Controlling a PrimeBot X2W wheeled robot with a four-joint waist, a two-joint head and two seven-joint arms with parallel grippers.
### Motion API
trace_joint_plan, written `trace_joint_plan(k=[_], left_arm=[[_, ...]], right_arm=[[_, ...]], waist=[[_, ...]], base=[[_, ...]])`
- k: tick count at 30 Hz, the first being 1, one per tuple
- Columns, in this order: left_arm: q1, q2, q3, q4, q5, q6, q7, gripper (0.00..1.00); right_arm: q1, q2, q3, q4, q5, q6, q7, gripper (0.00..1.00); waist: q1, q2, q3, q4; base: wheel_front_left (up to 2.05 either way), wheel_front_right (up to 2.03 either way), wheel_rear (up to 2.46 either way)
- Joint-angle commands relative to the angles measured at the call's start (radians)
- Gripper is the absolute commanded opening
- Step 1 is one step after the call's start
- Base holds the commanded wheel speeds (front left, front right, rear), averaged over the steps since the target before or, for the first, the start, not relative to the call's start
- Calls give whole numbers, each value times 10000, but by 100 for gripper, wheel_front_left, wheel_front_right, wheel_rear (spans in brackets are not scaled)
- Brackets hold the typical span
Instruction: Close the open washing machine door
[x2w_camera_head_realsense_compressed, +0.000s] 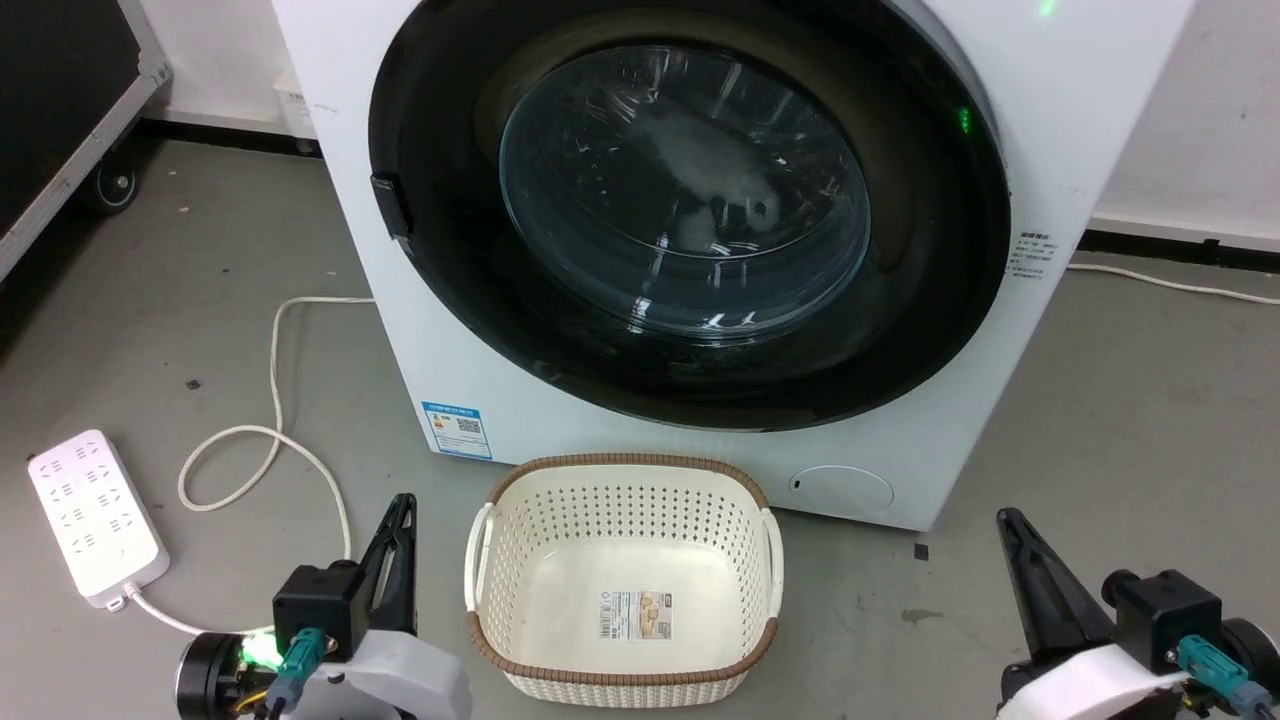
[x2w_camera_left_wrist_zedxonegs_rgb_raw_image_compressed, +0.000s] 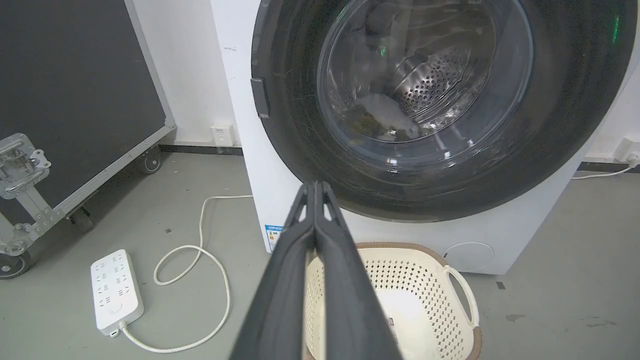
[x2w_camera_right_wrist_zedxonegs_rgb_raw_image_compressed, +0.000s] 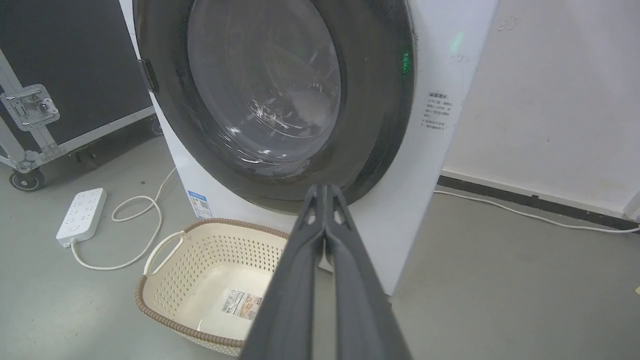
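Risk: washing machine door (x2w_camera_head_realsense_compressed: 690, 210) looks flush, but if unlatched it could swing out toward 6 o'clock. Pinched together, empty: left end effector (x2w_camera_head_realsense_compressed: 402, 505), right end effector (x2w_camera_head_realsense_compressed: 1006, 520).

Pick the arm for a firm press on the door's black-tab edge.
Left, probably. The left gripper sits below the black tab on the washing machine door; the right gripper is to the right of the basket. Door already looks flush.
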Motion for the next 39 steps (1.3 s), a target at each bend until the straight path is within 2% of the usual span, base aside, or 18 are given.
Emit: trace_joint_plan(k=[1,39], left_arm=[[102,-4,45,-67,70,18,56,0],[143,-76,358,-557,308,26,783,0]], right_arm=[[-114,37,21,-72,-64,-5,62,0],[-349,53,315,-239,-344,-7,791,0]], waist=[[0,0,0,3],[0,0,27,104]], base=[[0,0,0],[0,0,0]])
